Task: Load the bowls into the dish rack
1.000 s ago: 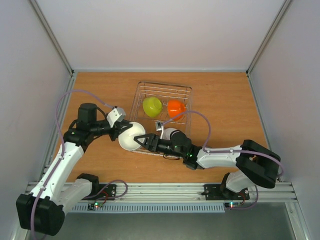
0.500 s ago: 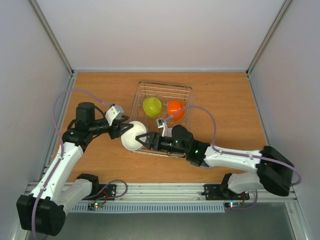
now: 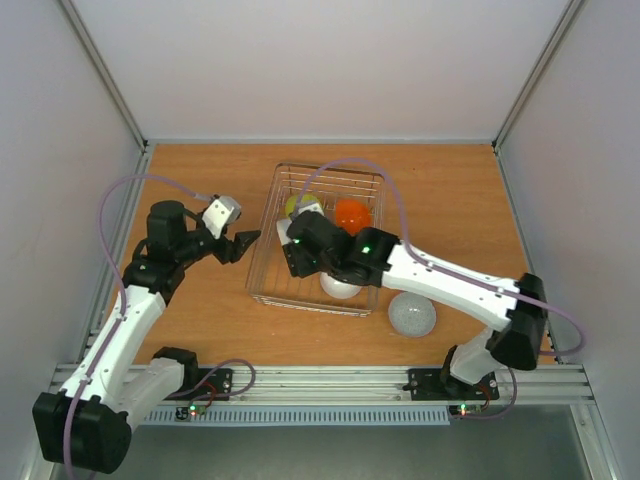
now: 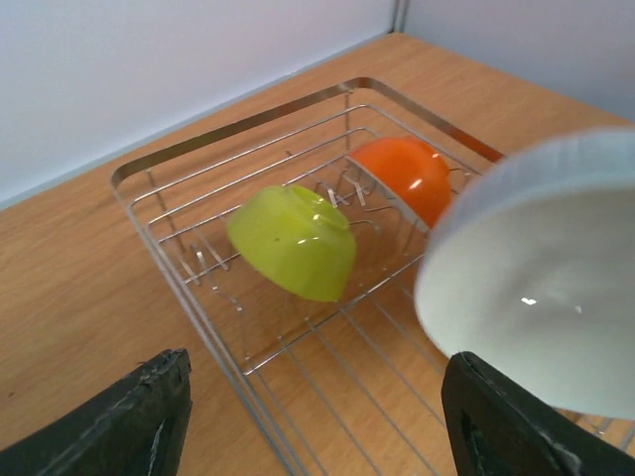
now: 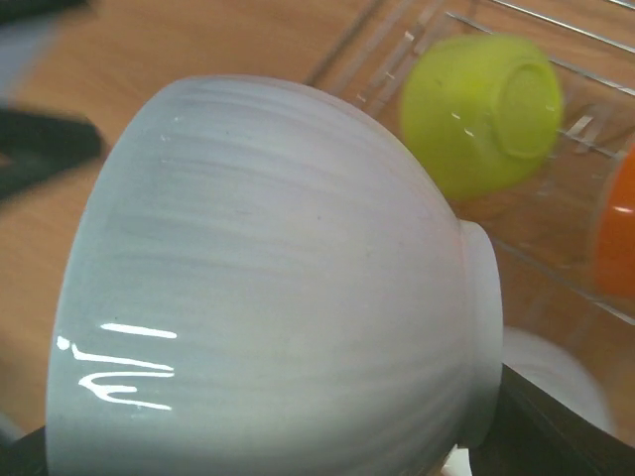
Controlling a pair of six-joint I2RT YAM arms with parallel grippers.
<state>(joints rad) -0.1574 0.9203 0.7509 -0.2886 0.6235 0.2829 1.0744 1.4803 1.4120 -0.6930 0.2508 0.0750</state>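
Note:
My right gripper (image 3: 290, 250) is shut on a white bowl (image 5: 278, 278) and holds it above the near left part of the dish rack (image 3: 330, 168); in the top view the wrist hides this bowl. The left wrist view has it close at the right (image 4: 541, 297), its hollow facing that camera. My left gripper (image 3: 243, 243) stands open and empty just left of the rack. In the rack lie a lime bowl (image 4: 296, 243), an orange bowl (image 3: 351, 214) and another white bowl (image 3: 340, 287). A pale grey bowl (image 3: 411, 314) sits upside down on the table, right of the rack.
The wooden table (image 3: 200, 180) is boxed in by grey walls on three sides. The right arm (image 3: 450, 285) stretches across the rack's right side, and its cable (image 3: 390, 200) loops over the rack. The arm bases stand on a rail (image 3: 320, 380) at the near edge.
My left gripper opened, let go of the white bowl and drew back left. The right arm carried that bowl up over the rack, uncovering the grey bowl on the table.

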